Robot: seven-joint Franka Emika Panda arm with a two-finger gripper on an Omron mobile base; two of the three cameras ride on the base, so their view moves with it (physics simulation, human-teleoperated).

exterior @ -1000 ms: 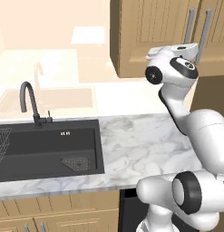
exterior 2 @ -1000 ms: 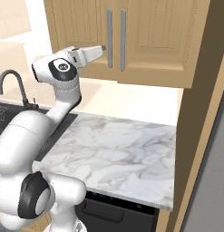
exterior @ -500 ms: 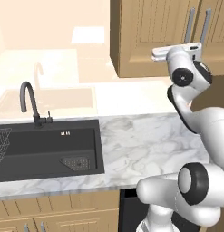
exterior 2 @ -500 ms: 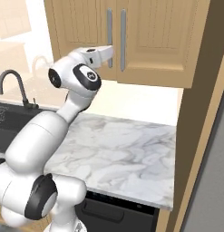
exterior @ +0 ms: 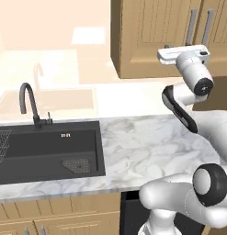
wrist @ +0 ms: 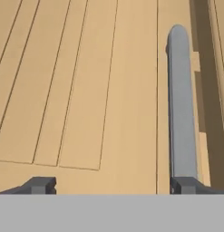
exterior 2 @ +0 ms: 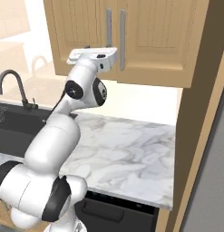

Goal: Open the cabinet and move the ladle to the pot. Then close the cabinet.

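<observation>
The light-wood cabinet [exterior: 151, 36] [exterior 2: 163, 41] hangs above the counter with both doors shut. My gripper [exterior: 183, 49] [exterior 2: 91, 50] is raised to the lower ends of its two grey bar handles [exterior: 192, 25] [exterior 2: 123, 38], pointing at the door face. In the hand view the door panel [wrist: 86, 90] is very close. One grey handle [wrist: 180, 104] runs down to my right fingertip [wrist: 186, 185], and the left fingertip [wrist: 41, 185] is far off to the side. The gripper [wrist: 113, 185] is open and holds nothing. The ladle and the pot are out of view.
Below the arm lies a marble counter [exterior: 147, 147] [exterior 2: 127, 149]. A dark sink [exterior: 46, 149] with a black faucet [exterior: 30, 103] [exterior 2: 13, 86] is at the left. A tall wooden side panel [exterior 2: 199, 113] stands at the right.
The arm has straightened up and carried the hand closer to the cabinet at about the same height, to the lower ends of the handles.
</observation>
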